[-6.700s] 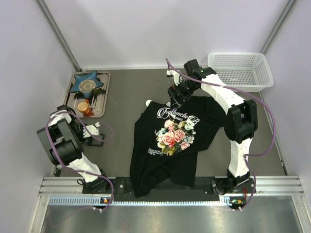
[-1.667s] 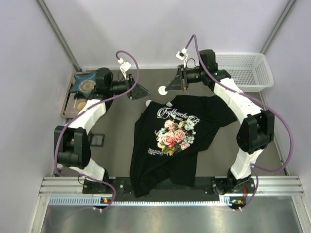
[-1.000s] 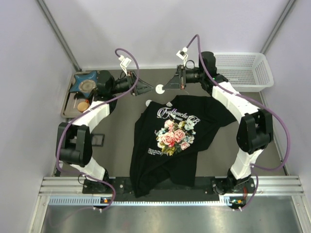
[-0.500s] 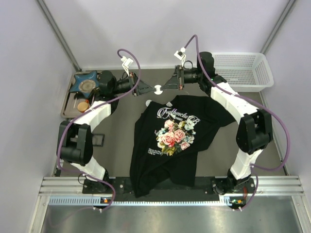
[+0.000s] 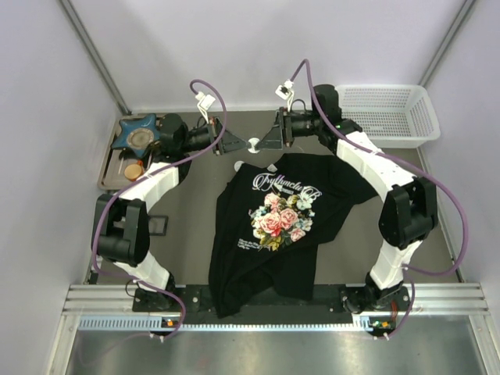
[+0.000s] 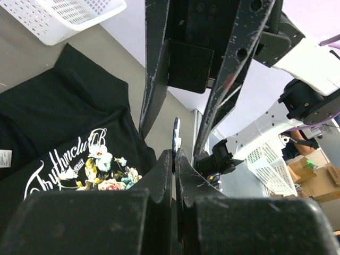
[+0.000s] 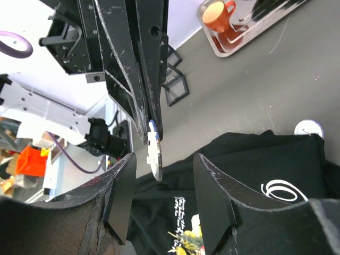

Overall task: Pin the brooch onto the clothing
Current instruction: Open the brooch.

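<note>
Pinches the brooch edge-on in the left gripper, fingers pressed together on its rim, up in the air just beyond the collar of the black rose-print T-shirt. Brackets that disc with the right gripper, fingers spread apart on either side; cannot tell whether they touch it. Has the T-shirt spread on the table, print upward, a small white disc just off its collar. Holds, on a metal tray well left of the T-shirt, a blue star-shaped dish and an orange mug. Shows a white mesh basket back-right of the T-shirt and a black square box to its left.
</note>
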Robot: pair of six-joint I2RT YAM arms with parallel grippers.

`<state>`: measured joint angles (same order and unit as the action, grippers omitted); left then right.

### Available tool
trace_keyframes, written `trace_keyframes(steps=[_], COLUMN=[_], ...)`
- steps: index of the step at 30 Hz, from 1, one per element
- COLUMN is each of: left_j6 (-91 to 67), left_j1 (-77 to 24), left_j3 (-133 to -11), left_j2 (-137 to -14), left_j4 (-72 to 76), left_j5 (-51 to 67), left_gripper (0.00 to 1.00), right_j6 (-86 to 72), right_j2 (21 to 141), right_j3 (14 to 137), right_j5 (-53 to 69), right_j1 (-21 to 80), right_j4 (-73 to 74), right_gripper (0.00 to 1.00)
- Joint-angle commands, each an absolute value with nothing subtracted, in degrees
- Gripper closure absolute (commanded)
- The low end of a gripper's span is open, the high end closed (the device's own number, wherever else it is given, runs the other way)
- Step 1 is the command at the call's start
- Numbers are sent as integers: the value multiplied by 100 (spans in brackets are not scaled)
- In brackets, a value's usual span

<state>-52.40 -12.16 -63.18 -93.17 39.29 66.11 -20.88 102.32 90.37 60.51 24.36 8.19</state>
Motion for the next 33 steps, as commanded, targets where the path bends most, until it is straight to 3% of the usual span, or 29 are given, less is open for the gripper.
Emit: trace_keyframes(steps=[1,19,29,33], left_j6=[-5124,-4825,-4729,-4667], left_j1=[-1248,-1336,-1336,-1336], left_j3=[-6407,-6486,-6504,-6504], left_j2=[-9237,-9220,-9185,-9167], left_j4=[3964,3551,3445,3305], left_j5=[6627,6724,6768,6811], left_gripper=[100,100,100,100], right_j6=[-1293,-993,-151,421], right_j2=[9844,9888,9896,9897], right_j3=[9369,9589,9650,9826], right_j5=[5766,5265,5081,4957], right_j1=[2619,2751,2751,2742], right_j4=[1318,1635,2206,2592], right_gripper=[52,55,83,85])
